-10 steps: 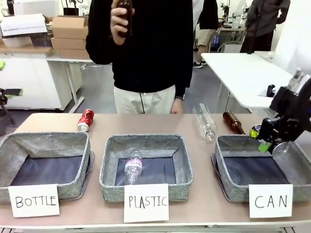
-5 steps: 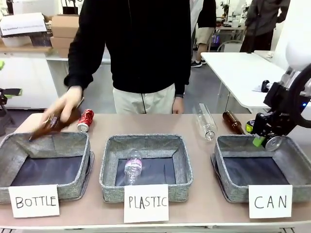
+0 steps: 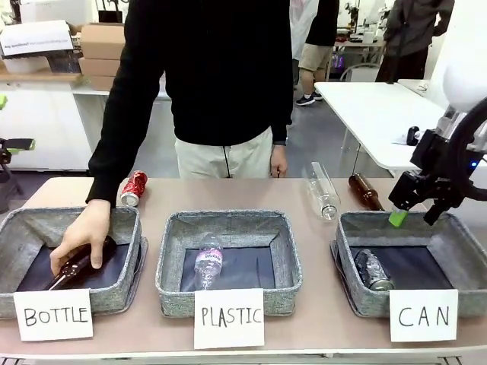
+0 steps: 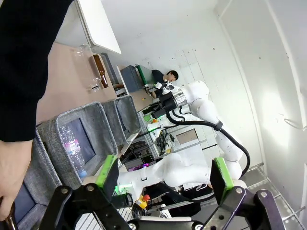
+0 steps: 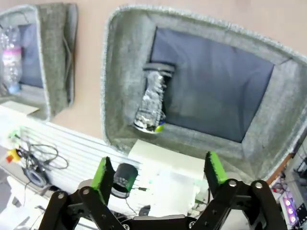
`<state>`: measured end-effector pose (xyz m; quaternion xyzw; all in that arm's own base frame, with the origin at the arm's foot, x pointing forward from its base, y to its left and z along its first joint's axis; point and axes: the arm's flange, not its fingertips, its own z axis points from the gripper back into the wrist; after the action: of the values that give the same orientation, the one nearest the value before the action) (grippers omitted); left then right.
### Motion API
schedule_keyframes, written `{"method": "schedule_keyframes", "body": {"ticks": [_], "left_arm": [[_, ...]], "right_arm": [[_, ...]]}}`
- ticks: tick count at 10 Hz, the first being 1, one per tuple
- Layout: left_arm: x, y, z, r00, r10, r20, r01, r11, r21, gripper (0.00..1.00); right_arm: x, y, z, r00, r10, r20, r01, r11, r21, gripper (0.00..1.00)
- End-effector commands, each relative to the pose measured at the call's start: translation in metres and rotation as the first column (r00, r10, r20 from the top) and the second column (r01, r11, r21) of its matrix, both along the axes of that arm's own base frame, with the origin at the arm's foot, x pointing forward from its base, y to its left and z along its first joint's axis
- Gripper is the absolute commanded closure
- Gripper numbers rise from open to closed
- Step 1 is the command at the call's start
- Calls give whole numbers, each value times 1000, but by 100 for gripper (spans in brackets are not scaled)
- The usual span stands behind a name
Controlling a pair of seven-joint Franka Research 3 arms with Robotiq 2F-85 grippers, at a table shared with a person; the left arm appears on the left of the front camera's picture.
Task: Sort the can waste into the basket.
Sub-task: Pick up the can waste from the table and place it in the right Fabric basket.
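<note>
A dented dark silver can lies on its side at the left end of the grey basket signed "CAN", and in the right wrist view the can rests against that basket's wall. My right gripper hangs open just above the basket's back rim, nothing between its green pads. A red can lies on the table behind the "BOTTLE" basket. My left gripper is open and holds nothing, raised well off the table.
The person's hand presses a brown bottle into the "BOTTLE" basket. A clear plastic bottle lies in the "PLASTIC" basket. Another clear bottle and a brown bottle lie on the table behind the baskets.
My right gripper opened and the dark silver can dropped from it into the "CAN" basket. The person's hand brought a brown bottle down into the "BOTTLE" basket.
</note>
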<state>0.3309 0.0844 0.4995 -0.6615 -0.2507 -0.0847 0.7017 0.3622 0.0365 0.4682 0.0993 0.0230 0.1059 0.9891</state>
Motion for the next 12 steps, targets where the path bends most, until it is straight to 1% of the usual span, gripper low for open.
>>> {"method": "schedule_keyframes", "body": {"ticks": [1, 3, 4, 5, 6, 7, 8, 9, 10, 12], "left_arm": [[0, -1, 1, 1000, -3, 25, 3, 1000, -18, 0], [0, -1, 1, 1000, -3, 25, 3, 1000, -18, 0], [0, -1, 1, 1000, -3, 25, 3, 1000, -18, 0], [0, -1, 1, 1000, -3, 25, 3, 1000, -18, 0], [0, -1, 1, 1000, -3, 25, 3, 1000, -18, 0], [0, -1, 1, 1000, -3, 25, 3, 1000, -18, 0], [0, -1, 1, 1000, -3, 25, 3, 1000, -18, 0], [0, -1, 1, 1000, -3, 25, 3, 1000, -18, 0], [0, -1, 1, 1000, -3, 25, 3, 1000, -18, 0], [0, -1, 1, 1000, -3, 25, 3, 1000, -18, 0]], "right_arm": [[8, 5, 2, 1000, -25, 9, 25, 999, 22, 0], [11, 5, 5, 999, -24, 26, 22, 997, 70, 0], [12, 7, 11, 997, -45, 57, 36, 989, 145, 0], [6, 14, 29, 994, -16, 109, -21, 944, 329, 0], [-3, 24, 57, 990, -25, 141, -74, 754, 653, 0], [-7, 24, 85, 992, -97, 84, -38, 404, 914, 0], [-6, 14, 95, 997, -75, 32, -23, 120, 992, 0], [-1, 1, 91, 990, -139, 7, -17, -70, 997, 0], [-8, 26, 96, 993, -88, 75, 25, 796, 605, 0], [-8, 26, 96, 993, -88, 75, 25, 796, 605, 0]]}}
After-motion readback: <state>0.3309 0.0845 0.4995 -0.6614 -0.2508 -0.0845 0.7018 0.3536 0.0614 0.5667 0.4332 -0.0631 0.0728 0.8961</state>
